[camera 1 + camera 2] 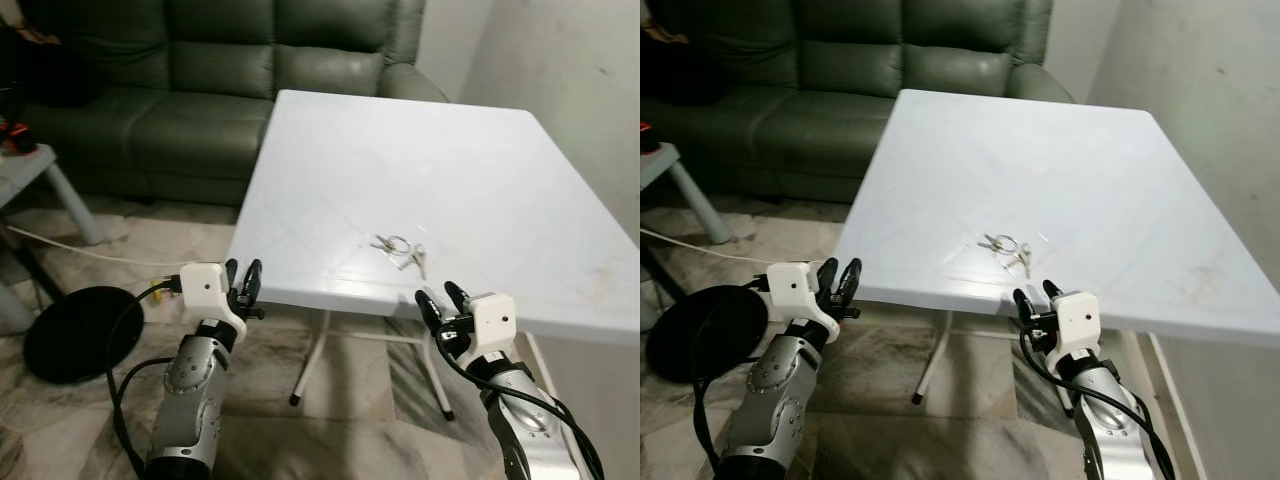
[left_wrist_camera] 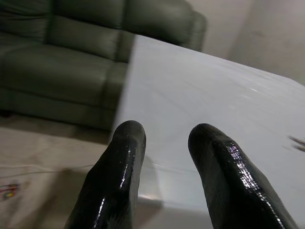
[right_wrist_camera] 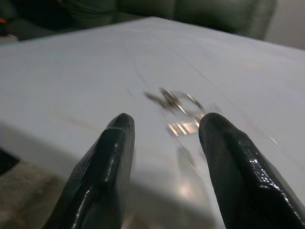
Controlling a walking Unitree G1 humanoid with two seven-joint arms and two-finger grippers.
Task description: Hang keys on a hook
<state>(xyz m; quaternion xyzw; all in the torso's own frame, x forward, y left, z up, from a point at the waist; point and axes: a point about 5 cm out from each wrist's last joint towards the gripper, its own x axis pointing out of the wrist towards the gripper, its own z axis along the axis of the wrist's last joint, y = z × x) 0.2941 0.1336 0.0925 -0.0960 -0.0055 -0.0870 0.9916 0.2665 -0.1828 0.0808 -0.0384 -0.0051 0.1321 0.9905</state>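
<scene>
Keys (image 1: 400, 250) lie on the table (image 1: 480, 170) near its front edge — just beyond the right gripper (image 1: 441, 298), whose fingers stand apart. Left gripper (image 1: 243, 275) hovers off the table's left corner, fingers apart. Right wrist view: keys (image 3: 178, 107) lie ahead, between the spread fingertips (image 3: 119, 129).

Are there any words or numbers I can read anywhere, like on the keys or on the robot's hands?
No text can be read anywhere.
Keys on the white table: too small and blurred to show any stamp or number.
Left gripper and right gripper: their white housings look plain, no label visible.
Sofa: no tag or brand showing.
Small colourful patch on the floor in the left wrist view: too blurred to read.
</scene>
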